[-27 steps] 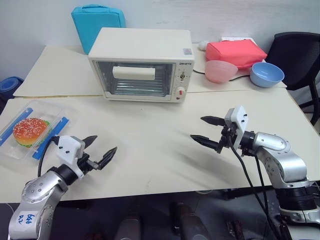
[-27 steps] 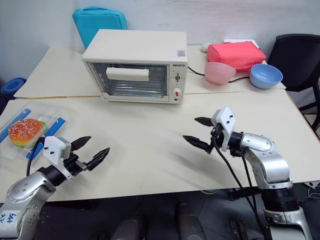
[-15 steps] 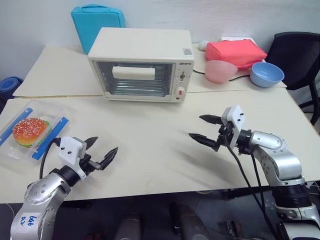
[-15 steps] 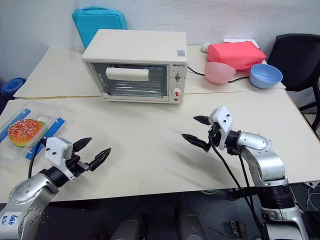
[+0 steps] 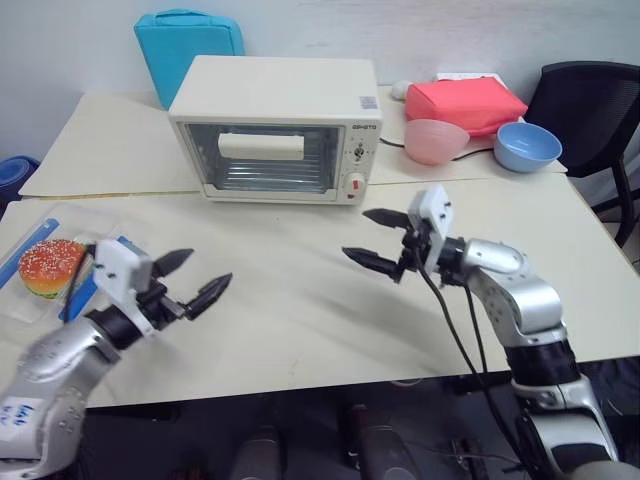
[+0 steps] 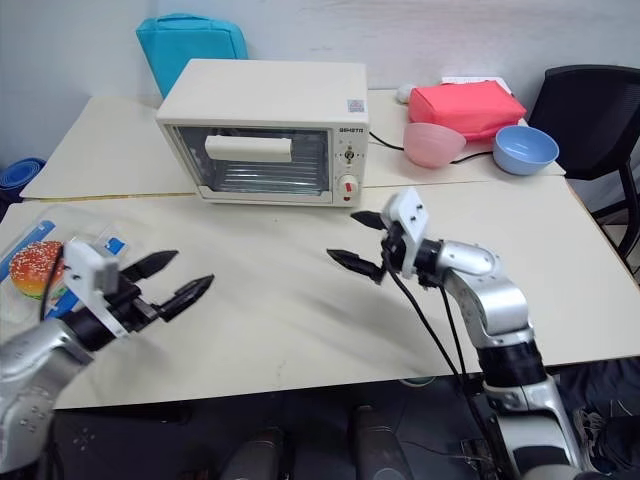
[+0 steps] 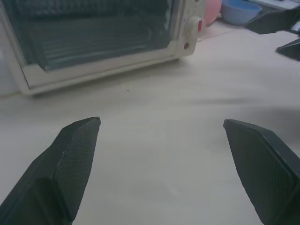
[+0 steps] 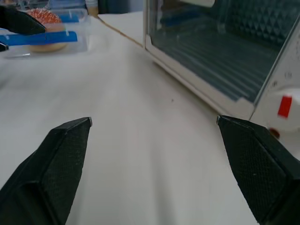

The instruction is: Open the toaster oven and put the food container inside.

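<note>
Since a moment ago our right gripper (image 5: pixel 382 241) has swung left and farther toward the toaster oven (image 5: pixel 275 130), whose door is closed. Both grippers gape wide, holding nothing, above bare table (image 5: pixel 300 300). Our left gripper (image 5: pixel 196 280) hovers just right of the food container (image 5: pixel 50 268) at the table's left edge.

Both arms reach forward, low over the table. The left gripper (image 5: pixel 190 280) points level toward the right, its two black fingers spread wide and empty. The right gripper (image 5: pixel 375 240) points level toward the left, fingers likewise wide apart, holding nothing.
</note>
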You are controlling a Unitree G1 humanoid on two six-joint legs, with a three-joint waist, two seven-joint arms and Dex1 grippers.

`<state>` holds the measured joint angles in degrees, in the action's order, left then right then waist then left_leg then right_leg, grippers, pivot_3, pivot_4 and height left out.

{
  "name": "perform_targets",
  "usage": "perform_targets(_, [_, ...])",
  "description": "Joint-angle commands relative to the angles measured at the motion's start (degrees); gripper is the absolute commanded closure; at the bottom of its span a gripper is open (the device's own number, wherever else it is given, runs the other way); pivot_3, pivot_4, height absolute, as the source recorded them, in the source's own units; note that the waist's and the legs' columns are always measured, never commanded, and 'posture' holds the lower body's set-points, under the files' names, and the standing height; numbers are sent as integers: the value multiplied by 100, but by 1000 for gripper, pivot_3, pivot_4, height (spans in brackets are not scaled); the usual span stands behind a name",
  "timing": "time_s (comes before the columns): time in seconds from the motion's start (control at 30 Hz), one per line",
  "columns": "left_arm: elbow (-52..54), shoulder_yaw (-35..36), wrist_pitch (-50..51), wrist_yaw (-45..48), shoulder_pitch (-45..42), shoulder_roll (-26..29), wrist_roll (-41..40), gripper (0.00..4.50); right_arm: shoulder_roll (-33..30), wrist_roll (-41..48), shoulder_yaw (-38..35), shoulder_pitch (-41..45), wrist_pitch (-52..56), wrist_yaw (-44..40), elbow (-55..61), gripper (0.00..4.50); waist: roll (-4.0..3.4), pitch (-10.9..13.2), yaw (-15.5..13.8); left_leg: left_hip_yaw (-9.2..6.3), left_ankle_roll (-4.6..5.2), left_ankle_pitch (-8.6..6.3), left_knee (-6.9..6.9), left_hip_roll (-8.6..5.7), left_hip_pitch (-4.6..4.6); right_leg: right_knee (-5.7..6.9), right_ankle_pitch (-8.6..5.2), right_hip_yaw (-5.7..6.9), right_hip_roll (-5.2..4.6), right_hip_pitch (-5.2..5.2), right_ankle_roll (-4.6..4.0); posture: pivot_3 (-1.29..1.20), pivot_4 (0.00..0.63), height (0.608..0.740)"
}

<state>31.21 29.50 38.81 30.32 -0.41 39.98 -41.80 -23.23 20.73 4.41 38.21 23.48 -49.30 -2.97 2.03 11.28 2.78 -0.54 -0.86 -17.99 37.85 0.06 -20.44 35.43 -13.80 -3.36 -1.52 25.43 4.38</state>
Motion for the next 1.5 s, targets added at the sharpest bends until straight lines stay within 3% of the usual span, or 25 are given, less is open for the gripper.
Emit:
perform_targets(0.03, [-30, 610, 205, 45, -322, 465, -405, 0, 308, -256, 28, 748, -318, 225, -790, 40, -1, 1, 35, 0, 0, 0, 0, 0, -1, 1, 0, 0, -1, 1, 0, 0, 150, 740])
perform_targets(0.33, [-158, 1144, 206, -123, -444, 812, -356, 0, 1247, -856, 62, 2337, -1317, 465, -3286, 40, -3, 1, 68, 1, -6, -1, -51, 3, -4, -32, 0, 2, -10, 13, 0, 0, 150, 740])
perform_targets(0.47, [-158, 1220, 126, -243, -379, 735, -282, 0, 1528, -941, 8, 2745, -1651, 391, -3804, 40, -3, 1, 91, -1, -10, -2, -69, 7, -25, -25, 1, 1, -13, 35, -1, 0, 150, 740])
perform_targets(0.6, [-165, 1193, 54, -315, -365, 681, -244, 0, 1693, -922, -50, 2976, -1824, 277, -4002, 40, -2, 0, 77, -21, -24, 4, -54, 2, -105, -11, 1, 0, -23, 106, -1, 0, 150, 740])
perform_targets(0.83, [-322, 1045, -58, -411, -526, 668, -106, 0, 1776, -758, -43, 2783, -1722, -160, -3422, 40, -2, 1, 82, -24, -29, 6, -57, 3, -110, -5, 0, 4, -21, 113, -2, 0, 150, 740])
perform_targets(1.1, [-975, 690, -284, -312, -1027, 825, 306, 0, 1707, -514, 99, 1878, -1423, -683, -2106, 40, -2, 1, 110, -13, -31, 7, -55, 2, -102, 15, 0, 11, -15, 115, -3, 0, 150, 740])
perform_targets(1.27, [-1507, 330, -322, -211, -1781, 954, 382, 0, 1726, -518, 171, 1499, -1268, -647, -1716, 40, -2, 0, 103, -23, -35, 10, -48, 2, -102, 22, -1, 11, -17, 115, -3, 0, 150, 740])
perform_targets(1.5, [-3185, -1020, -1260, 153, -3672, 962, 1430, 1695, 1816, -577, 254, 1171, -1313, -557, -1625, 0, -1, 0, 117, -15, -41, 14, -43, -6, -95, 35, 0, 17, -16, 115, -3, 0, 150, 740])
